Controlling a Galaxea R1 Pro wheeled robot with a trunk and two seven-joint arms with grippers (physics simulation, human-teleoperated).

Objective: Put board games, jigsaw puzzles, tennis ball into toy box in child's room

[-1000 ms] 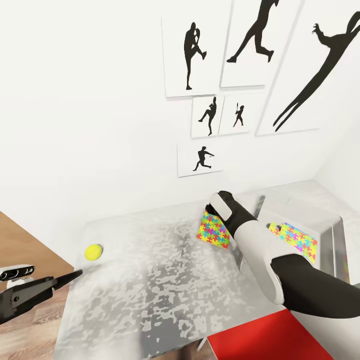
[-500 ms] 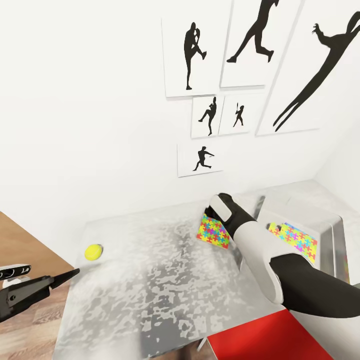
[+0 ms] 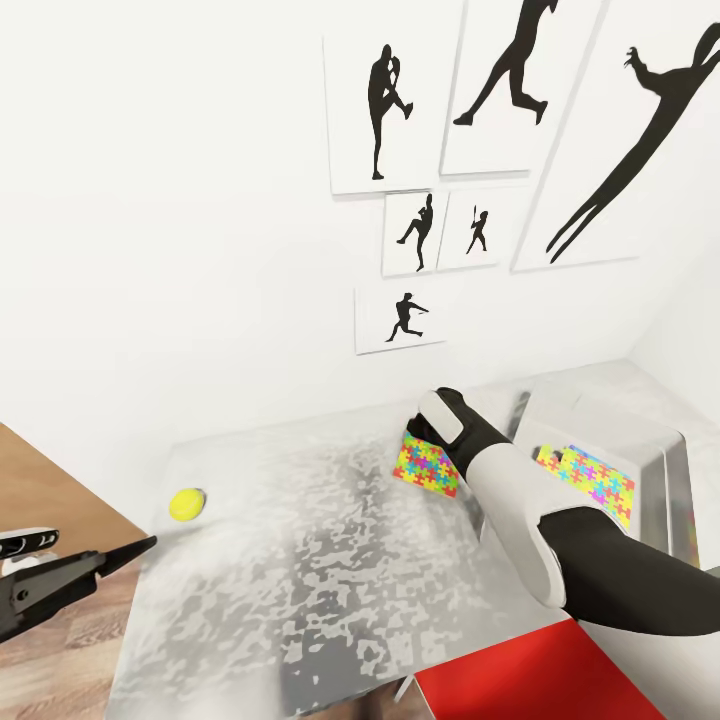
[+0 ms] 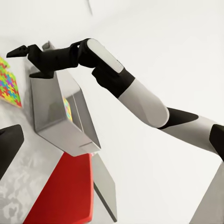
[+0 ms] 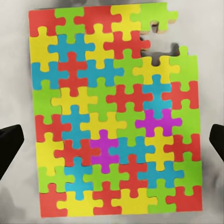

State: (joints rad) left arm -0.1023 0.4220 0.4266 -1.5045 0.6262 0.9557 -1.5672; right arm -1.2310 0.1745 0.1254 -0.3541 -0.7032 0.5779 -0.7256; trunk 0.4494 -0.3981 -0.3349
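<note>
Puzzle [image 5: 114, 112] first: in my right wrist camera it lay flat on the pale table [image 3: 300, 590], with the two dark fingertips [image 5: 10, 147] spread wide apart at either side of it and touching nothing — the right gripper [image 4: 25, 60] was open. From the head camera my right arm reached forward from the lower right, elbow bent, white forearm rising to the dark wrist poised directly over that jigsaw [image 3: 428, 465], near the wall. The second jigsaw puzzle [image 3: 590, 478] sat inside the grey toy box [image 3: 660, 440] at the table's right end, just beside the arm. My left gripper [image 3: 60, 565] hung low at the left edge of the picture, off the table's corner over the wood floor [image 3: 50, 660], one dark finger pointing toward the tennis ball [image 3: 186, 504], which rested near the table's left edge; I could not tell whether that gripper was open or shut. A red chair [image 3: 520, 680] showed below the table's front edge.
</note>
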